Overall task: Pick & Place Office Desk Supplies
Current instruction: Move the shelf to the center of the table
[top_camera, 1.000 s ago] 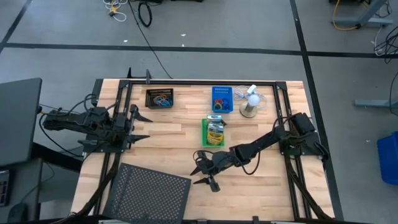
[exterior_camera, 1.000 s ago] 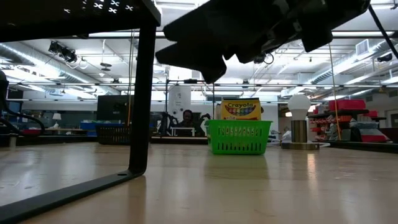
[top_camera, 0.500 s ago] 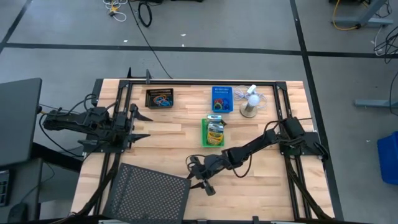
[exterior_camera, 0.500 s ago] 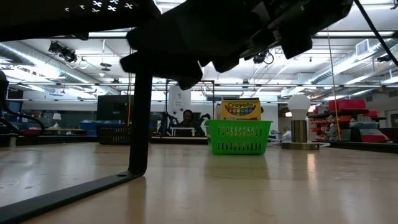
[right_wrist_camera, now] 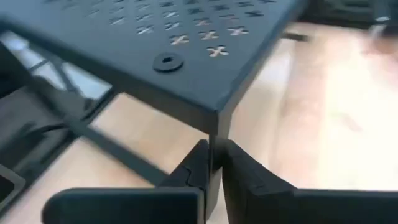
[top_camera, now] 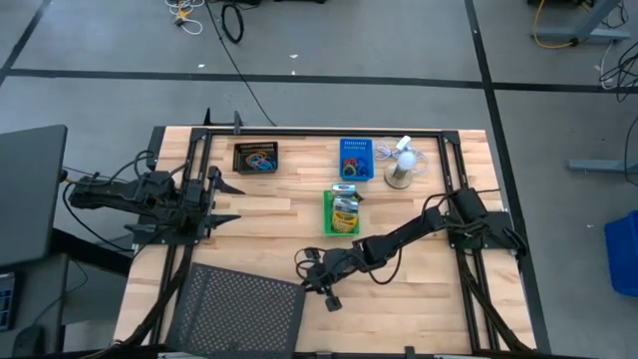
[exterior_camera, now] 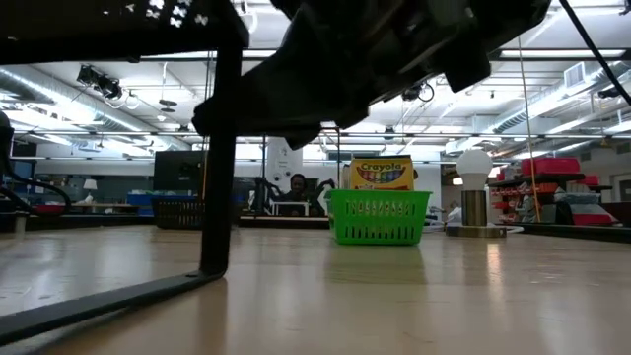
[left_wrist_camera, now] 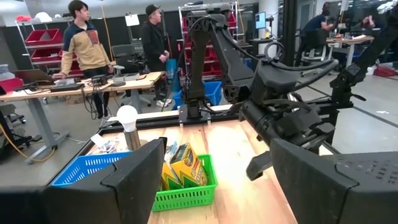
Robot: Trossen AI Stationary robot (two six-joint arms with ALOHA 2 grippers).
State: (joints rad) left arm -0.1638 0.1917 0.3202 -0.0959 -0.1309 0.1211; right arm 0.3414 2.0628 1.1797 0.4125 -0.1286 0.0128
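the left gripper waited at the left of the table, jaws spread and empty. just right of it, at the near edge, stood the mesh tray on its legs. the right gripper had reached across to the tray's right corner, and the wrist view showed its fingers pinched on the tray leg under that corner. further right, mid-table, the green bin held the crayon box; the black bin and blue bin sat along the far edge, the lamp beside the blue one. a thin leg gave little purchase, so it might slip or the tray might twist if pulled, and it is no desk supply.
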